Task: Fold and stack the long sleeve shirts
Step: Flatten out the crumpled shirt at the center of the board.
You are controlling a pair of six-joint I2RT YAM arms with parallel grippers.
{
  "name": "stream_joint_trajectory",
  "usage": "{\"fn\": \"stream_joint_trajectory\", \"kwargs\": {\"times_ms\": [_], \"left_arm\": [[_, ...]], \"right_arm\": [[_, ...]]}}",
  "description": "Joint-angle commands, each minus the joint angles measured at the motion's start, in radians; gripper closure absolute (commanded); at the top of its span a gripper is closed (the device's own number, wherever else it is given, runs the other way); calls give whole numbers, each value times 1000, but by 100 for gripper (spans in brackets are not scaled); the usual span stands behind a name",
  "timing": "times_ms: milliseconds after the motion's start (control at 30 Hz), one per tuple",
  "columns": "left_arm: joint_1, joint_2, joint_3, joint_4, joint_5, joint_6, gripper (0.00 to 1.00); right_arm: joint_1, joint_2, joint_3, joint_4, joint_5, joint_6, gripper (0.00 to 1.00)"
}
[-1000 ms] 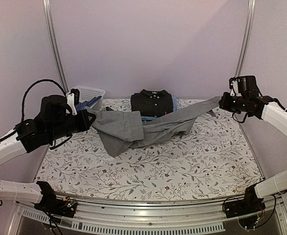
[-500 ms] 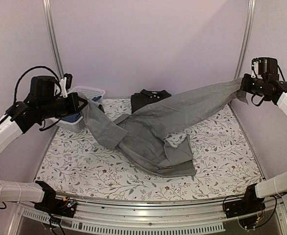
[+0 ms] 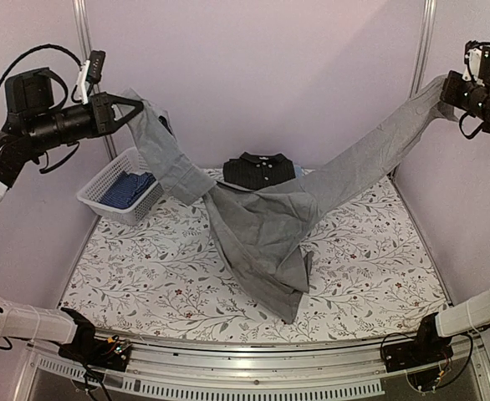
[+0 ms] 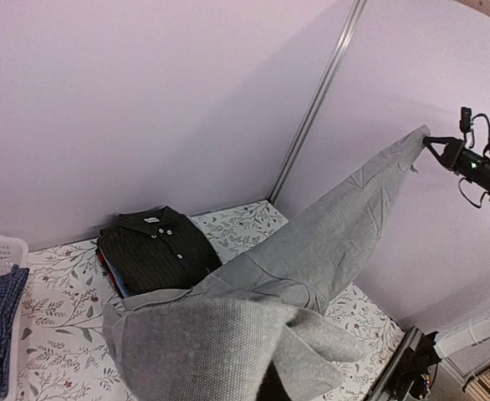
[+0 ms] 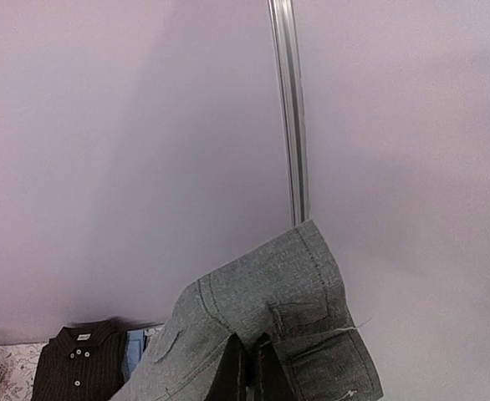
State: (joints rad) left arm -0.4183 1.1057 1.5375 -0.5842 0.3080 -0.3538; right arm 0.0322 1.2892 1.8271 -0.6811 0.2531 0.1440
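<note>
Lilac walls (image 3: 253, 75) back a table under floral-print cloth (image 3: 145, 284). Across the frame's middle the grey shirt (image 3: 262, 225) sags in a deep V. Each end is pinched in jaws closed tight on it: the left gripper (image 3: 136, 107) at upper left, the right gripper (image 3: 447, 88) at upper right. The black shirt (image 3: 259, 170) lies folded at centre back, and only an edge of the light blue shirt (image 3: 298, 173) shows beneath it. Both arms have risen since a second ago, uncovering the white basket (image 3: 103, 207).

Stretched shirt (image 3: 262, 225) hangs between left gripper (image 3: 138, 106), high at left, and right gripper (image 3: 447, 88), high at right, sagging over the table's (image 3: 370, 267) middle. Folded shirt (image 3: 260, 171) lies behind it; basket (image 3: 94, 194) stands at far left.
</note>
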Motion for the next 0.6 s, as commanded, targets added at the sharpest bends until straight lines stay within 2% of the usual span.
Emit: {"fn": "stream_joint_trajectory", "kwargs": {"times_ms": [0, 133, 200, 300, 400, 467, 567], "left_arm": [[15, 71, 81, 34, 242, 43, 100], [18, 112, 146, 50, 321, 28, 100], [35, 146, 161, 16, 285, 9, 100], [133, 249, 129, -111, 223, -44, 100], [220, 298, -105, -72, 268, -99, 100], [248, 303, -290, 12, 272, -145, 100], [259, 302, -486, 91, 247, -188, 100]], "right_arm": [[-6, 20, 140, -47, 65, -40, 100], [-6, 36, 214, -66, 94, -62, 100], [-6, 43, 202, -75, 103, -67, 100], [-7, 58, 89, -71, 100, -59, 100], [-25, 59, -105, -32, 46, -37, 100], [-87, 47, -248, 32, -17, -7, 100], [-126, 30, -422, 77, -68, 26, 100]]}}
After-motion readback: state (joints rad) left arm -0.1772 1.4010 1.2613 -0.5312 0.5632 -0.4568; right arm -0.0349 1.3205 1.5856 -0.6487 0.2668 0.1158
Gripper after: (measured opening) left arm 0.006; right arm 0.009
